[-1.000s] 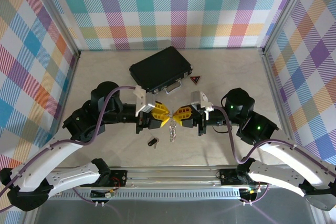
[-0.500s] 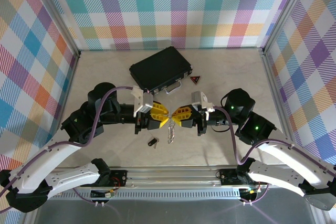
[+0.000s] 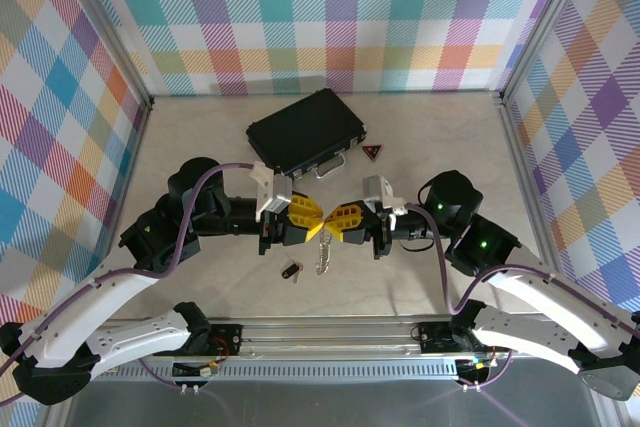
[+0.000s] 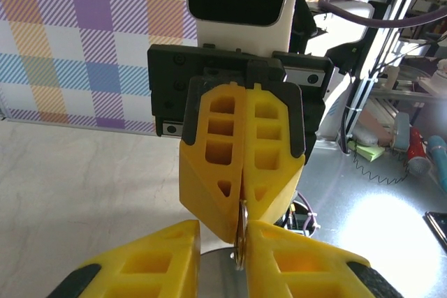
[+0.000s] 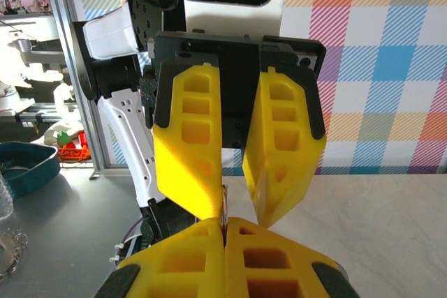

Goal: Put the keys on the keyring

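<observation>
Evidently the right end effector [image 3: 334, 227] clamps the keyring [image 4: 242, 239] above the table [image 3: 450, 147] while the left end effector [image 3: 316, 226], fingers [image 5: 187, 165] slightly parted, grip uncertain, meets it, presumably for threading.

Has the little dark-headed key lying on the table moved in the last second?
No. The dark-headed key lies in the same spot, just as far below the black case as before.
</observation>
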Controlling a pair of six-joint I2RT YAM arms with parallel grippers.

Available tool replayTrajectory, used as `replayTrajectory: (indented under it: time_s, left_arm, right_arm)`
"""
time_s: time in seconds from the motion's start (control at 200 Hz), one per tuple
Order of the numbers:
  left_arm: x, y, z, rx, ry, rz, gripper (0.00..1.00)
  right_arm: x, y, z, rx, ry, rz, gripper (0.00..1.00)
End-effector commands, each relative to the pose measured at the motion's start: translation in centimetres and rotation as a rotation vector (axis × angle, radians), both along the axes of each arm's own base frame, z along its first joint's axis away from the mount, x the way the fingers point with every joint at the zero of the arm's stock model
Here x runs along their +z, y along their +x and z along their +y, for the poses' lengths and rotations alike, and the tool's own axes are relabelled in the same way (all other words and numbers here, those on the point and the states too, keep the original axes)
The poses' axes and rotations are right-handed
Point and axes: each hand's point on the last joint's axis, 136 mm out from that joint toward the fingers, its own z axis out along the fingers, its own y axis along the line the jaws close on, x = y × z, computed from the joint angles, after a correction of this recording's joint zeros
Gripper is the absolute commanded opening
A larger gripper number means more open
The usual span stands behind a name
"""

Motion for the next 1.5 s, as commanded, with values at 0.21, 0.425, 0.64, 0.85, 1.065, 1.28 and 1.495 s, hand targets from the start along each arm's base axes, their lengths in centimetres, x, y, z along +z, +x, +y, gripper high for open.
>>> replayTrajectory:
  time_s: [0.21,0.425,0.64,0.85,1.065,1.28,1.495]
  left_arm:
    - [0.2,0.1,-0.2,-0.013,-0.022,0.003,0.02]
    - [0.8,0.1,-0.3,-0.007,-0.046,-0.007,0.29]
    - [0.8,0.1,-0.3,-0.01,-0.049,-0.003,0.19]
    - [0.9,0.2,-0.2,0.0,-0.055,-0.006,0.17]
    - [0.9,0.3,-0.1,0.01,-0.053,-0.006,0.25]
    - [0.9,0.2,0.1,0.016,-0.055,-0.008,0.21]
    - [0.8,0.2,0.1,0.016,-0.052,-0.004,0.26]
  right_arm:
    - [1.3,-0.9,-0.3,0.034,0.066,-0.034,0.0]
    - [1.7,-1.1,-0.5,0.039,0.099,-0.045,0.0]
    - [2.0,-1.3,-0.5,0.048,0.123,-0.046,0.0]
    - [2.2,-1.2,-0.6,0.043,0.151,-0.052,0.0]
    - [2.4,-1.3,-0.6,0.047,0.162,-0.056,0.0]
    - [2.4,-1.3,-0.5,0.051,0.157,-0.058,0.0]
    - [2.7,-1.3,-0.7,0.047,0.166,-0.067,0.0]
